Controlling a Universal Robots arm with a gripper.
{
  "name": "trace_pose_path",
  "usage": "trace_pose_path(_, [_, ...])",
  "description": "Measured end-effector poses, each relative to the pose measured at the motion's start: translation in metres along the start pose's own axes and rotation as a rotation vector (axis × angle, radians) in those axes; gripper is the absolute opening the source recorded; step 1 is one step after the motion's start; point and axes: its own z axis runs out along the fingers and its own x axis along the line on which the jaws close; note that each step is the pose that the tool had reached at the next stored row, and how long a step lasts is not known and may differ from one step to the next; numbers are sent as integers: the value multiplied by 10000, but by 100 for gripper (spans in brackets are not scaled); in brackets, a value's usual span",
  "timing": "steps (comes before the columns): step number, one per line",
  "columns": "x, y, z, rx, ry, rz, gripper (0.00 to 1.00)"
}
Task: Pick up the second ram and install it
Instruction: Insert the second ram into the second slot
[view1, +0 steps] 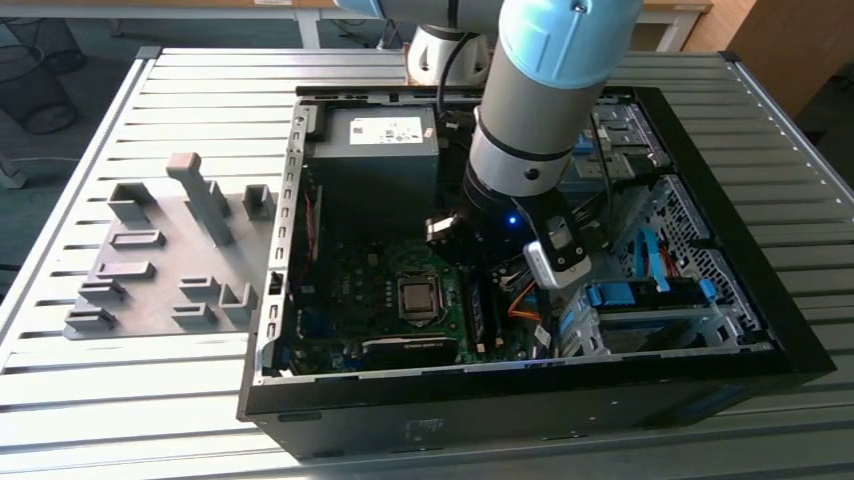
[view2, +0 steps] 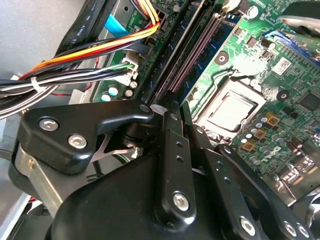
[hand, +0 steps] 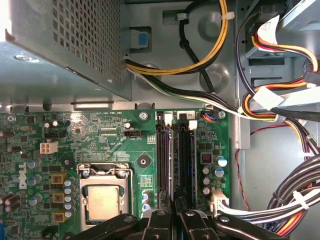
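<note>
The second ram (hand: 173, 165) stands on edge among the motherboard's (hand: 105, 137) memory slots, beside the processor socket (hand: 102, 202). The hand (hand: 173, 216) sits directly over that strip with its fingers (view2: 172, 150) drawn narrow around it. The computer case (view1: 747, 370) rests on the slatted tabletop (view1: 200, 100), with grey holder blocks (view1: 200, 195) beside it

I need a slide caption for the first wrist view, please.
Claw poised over the motherboard's memory slots, beside the processor socket.
</note>
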Motion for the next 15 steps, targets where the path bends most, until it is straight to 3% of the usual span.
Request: trace_pose_path(15, [-4, 0, 57, 8, 4, -110, 14])
